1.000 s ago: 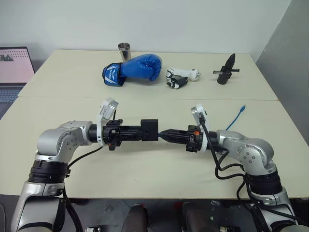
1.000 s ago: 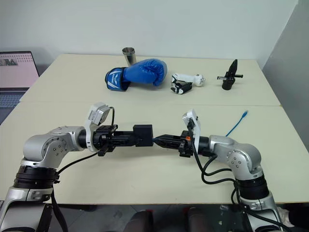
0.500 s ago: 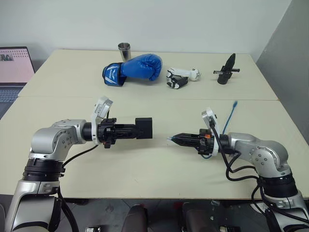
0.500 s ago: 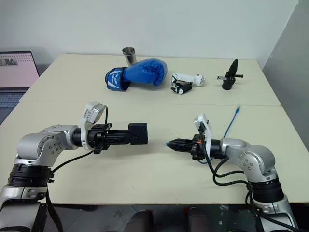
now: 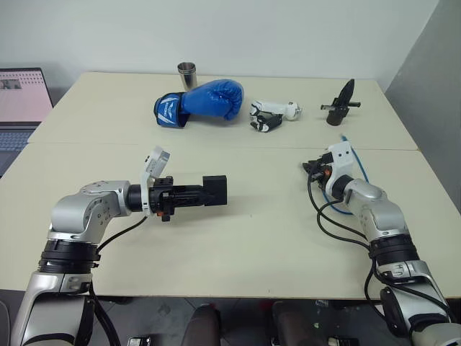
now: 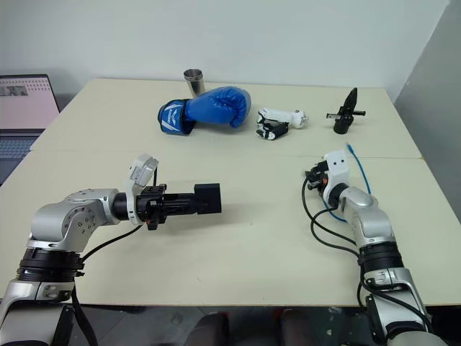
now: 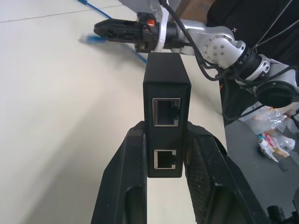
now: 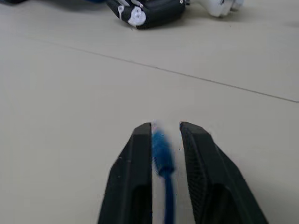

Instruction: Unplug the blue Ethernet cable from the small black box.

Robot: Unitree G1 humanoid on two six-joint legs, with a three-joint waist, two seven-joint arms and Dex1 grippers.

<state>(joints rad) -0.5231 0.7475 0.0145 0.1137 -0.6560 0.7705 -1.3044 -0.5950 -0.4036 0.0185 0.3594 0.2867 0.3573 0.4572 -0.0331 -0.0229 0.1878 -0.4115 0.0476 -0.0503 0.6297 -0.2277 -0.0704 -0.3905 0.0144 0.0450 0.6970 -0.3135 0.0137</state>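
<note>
The small black box is held level over the table's left-centre, with my left gripper shut on it. In the left wrist view the box sits between my fingers and both its ports are empty. The blue Ethernet cable is free of the box and loops around my right arm at the table's right side. My right gripper stands well to the right of the box. Its fingers are slightly parted, and the cable's end lies between them, blurred.
Along the far side of the table are a blue boxing glove, a metal cup, a white and black object and a pointed black clamp. A laptop stands off the table's left.
The plug came out of the box. My right gripper swung far to the right with the cable's end, and its fingers parted a little. The left gripper kept hold of the box, almost still.
</note>
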